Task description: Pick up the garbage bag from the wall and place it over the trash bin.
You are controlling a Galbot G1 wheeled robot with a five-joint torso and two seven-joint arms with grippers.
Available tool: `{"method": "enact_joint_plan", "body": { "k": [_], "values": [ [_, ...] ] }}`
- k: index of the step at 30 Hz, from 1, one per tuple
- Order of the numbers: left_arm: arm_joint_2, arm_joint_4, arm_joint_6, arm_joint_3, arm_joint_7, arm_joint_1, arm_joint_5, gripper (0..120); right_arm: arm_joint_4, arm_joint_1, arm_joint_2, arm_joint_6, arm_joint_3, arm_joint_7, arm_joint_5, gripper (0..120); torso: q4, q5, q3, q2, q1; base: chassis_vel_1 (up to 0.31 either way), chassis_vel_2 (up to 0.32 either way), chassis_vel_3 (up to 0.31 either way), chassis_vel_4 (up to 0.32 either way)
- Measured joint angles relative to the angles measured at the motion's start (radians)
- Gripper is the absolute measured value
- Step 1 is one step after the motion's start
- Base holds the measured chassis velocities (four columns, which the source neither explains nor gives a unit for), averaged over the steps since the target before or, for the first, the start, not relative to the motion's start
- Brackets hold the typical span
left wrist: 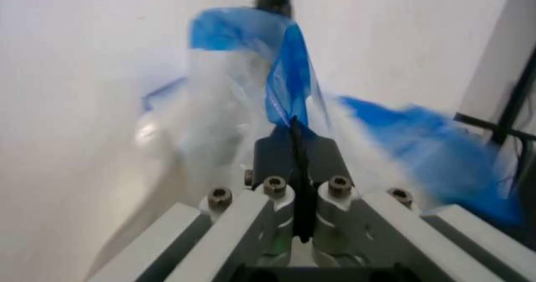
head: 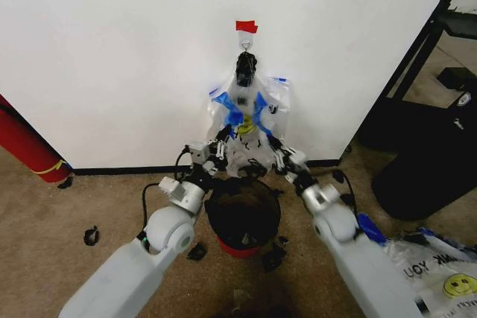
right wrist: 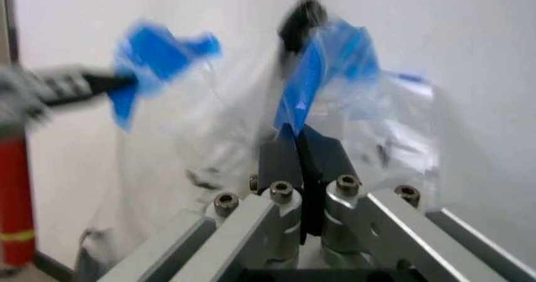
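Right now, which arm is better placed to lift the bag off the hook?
Neither clearly: left gripper and right gripper are each shut on a blue strip of the garbage bag, flanking it symmetrically above the trash bin.

The garbage bag (head: 250,113) hangs on the wall (head: 112,50), pinched at its lower part between the left gripper's fingers (head: 222,136) and the right gripper's fingers (head: 270,139). The trash bin (head: 243,215) stands on the floor below both sets of fingers, between the arms.

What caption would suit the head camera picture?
Both grippers, left gripper and right gripper, pinch the garbage bag hanging on the wall above the trash bin.
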Motion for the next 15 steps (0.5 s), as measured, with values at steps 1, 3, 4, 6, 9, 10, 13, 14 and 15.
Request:
{"method": "enact_joint_plan", "body": {
  "k": [1,3,4,6,9,10,13,14,15],
  "values": [
    [-0.011,-0.026,-0.001,-0.021,-0.005,0.046,0.009,0,0.055,-0.079,0.001,0.026,0.024,0.002,-0.011,0,-0.0001,0.0,0.0,0.0,0.0,0.0,0.0,0.0,0.0],
    [-0.015,-0.035,-0.002,-0.026,-0.008,0.066,0.013,0,0.079,-0.12,0.005,0.045,0.04,0.003,-0.023,0,-0.0001,-0.0001,0.0,0.0,0.0,0.0,0.0,0.0,0.0],
    [-0.021,-0.048,-0.003,-0.032,-0.015,0.096,0.019,0,0.101,-0.163,0.011,0.065,0.056,0.002,-0.041,0,-0.0001,0.0,0.0,0.0,0.0,0.0,0.0,0.0,0.0],
    [-0.024,-0.065,-0.004,-0.043,-0.03,0.138,0.032,0,0.122,-0.222,0.022,0.096,0.081,-0.001,-0.071,0,-0.0002,-0.0001,0.0,0.0,0.0,0.0,0.0,0.0,0.0],
    [-0.012,-0.084,-0.02,-0.072,-0.062,0.23,0.074,0,0.138,-0.319,0.045,0.157,0.134,-0.01,-0.144,0,0.0002,-0.0001,0.0,0.0,0.0,0.0,0.0,0.0,0.0],
    [-0.012,-0.084,-0.02,-0.072,-0.062,0.23,0.074,0,0.138,-0.319,0.045,0.157,0.134,-0.01,-0.144,0,0.0002,-0.0001,0.0,0.0,0.0,0.0,0.0,0.0,0.0],
    [0.003,-0.084,-0.041,-0.092,-0.081,0.282,0.107,0,0.133,-0.373,0.053,0.197,0.161,-0.019,-0.176,0,0.0002,-0.0001,0.0,0.0,0.0,0.0,0.0,0.0,0.0],
    [0.008,-0.085,-0.047,-0.098,-0.088,0.294,0.116,0,0.129,-0.387,0.054,0.207,0.165,-0.021,-0.182,0,0.0,0.0,0.0,0.0,0.0,0.0,0.0,0.0,0.0],
    [0.011,-0.085,-0.051,-0.102,-0.094,0.303,0.122,0,0.127,-0.4,0.056,0.217,0.168,-0.022,-0.188,0,0.0,0.0,0.0,0.0,0.0,0.0,0.0,0.0,0.0]
  ]
}}
